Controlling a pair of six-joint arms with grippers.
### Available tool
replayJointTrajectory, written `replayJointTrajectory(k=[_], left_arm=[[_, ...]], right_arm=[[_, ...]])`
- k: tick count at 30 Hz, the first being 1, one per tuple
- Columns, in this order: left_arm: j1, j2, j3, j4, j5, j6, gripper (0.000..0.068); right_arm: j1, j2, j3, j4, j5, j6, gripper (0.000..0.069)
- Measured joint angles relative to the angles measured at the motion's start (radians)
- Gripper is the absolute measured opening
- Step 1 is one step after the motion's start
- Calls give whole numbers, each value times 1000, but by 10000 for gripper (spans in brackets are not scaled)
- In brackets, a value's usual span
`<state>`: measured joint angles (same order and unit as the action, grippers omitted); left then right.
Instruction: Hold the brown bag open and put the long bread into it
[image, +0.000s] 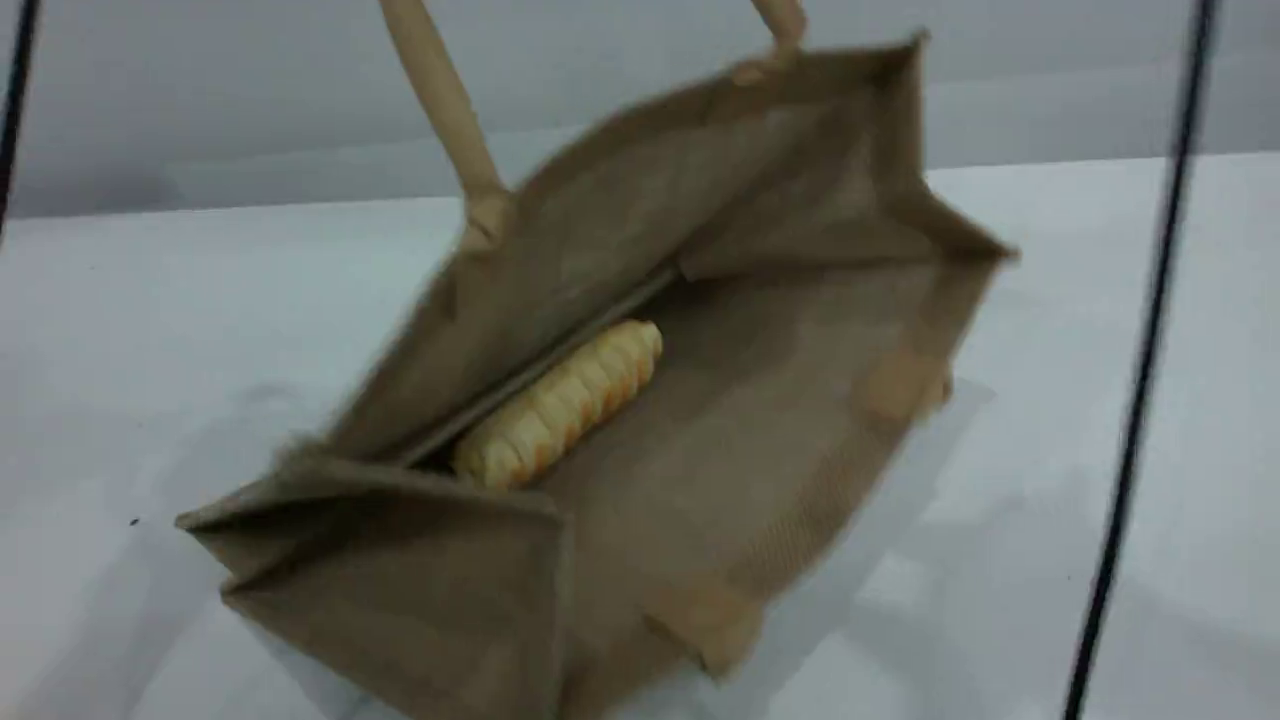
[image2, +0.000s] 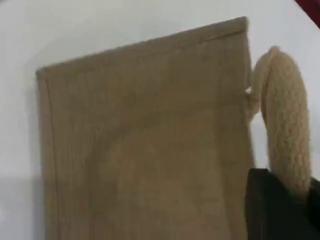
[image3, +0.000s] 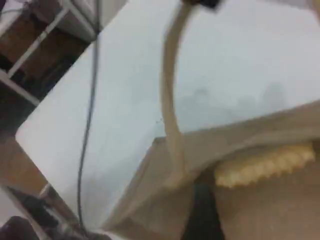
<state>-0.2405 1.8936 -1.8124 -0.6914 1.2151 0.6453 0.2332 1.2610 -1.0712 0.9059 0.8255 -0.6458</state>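
Lying aslant along the bottom fold inside the brown bag (image: 700, 420), the long bread (image: 560, 402) is already in. Left jaws clamp the rope handle (image2: 286, 135), lifting the mouth off the tabletop (image: 1100, 300); right jaws, well above the loaf, stand open and empty.

Matte black blocky tip of the left tool (image2: 280, 205) seen at the frame's lower edge, dark blurred fingertip of the right tool (image3: 202, 212), thin black cables (image: 1140, 370) seen hanging.

The brown bag (image: 760, 420) is coarse matt woven cloth with rope-like handles (image2: 285, 135); the long bread (image: 560, 402) looks ridged.
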Motion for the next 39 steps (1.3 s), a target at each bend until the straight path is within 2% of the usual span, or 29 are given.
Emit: replayJointTrajectory(k=[3, 9, 19, 25, 29, 35, 39], left_arm=[[-15, 26, 43, 3, -5, 0, 83], [-70, 69, 139, 11, -149, 12, 83], [-218, 167, 272, 10, -336, 17, 83], [-271, 231, 286, 12, -454, 17, 104], [-271, 264, 286, 52, -454, 16, 192], [-271, 267, 286, 122, -465, 7, 425], [-271, 267, 283, 186, -440, -8, 505]], right_arm=[[-16, -107, 0, -64, 53, 54, 463], [-16, -311, 0, -236, 152, 212, 462], [-16, -594, -1, -456, 291, 466, 461], [-16, -705, -1, -594, 403, 560, 461], [-16, -745, -1, -692, 401, 600, 461], [-16, -754, -1, -730, 396, 600, 461], [-16, -753, -1, -768, 396, 600, 461]])
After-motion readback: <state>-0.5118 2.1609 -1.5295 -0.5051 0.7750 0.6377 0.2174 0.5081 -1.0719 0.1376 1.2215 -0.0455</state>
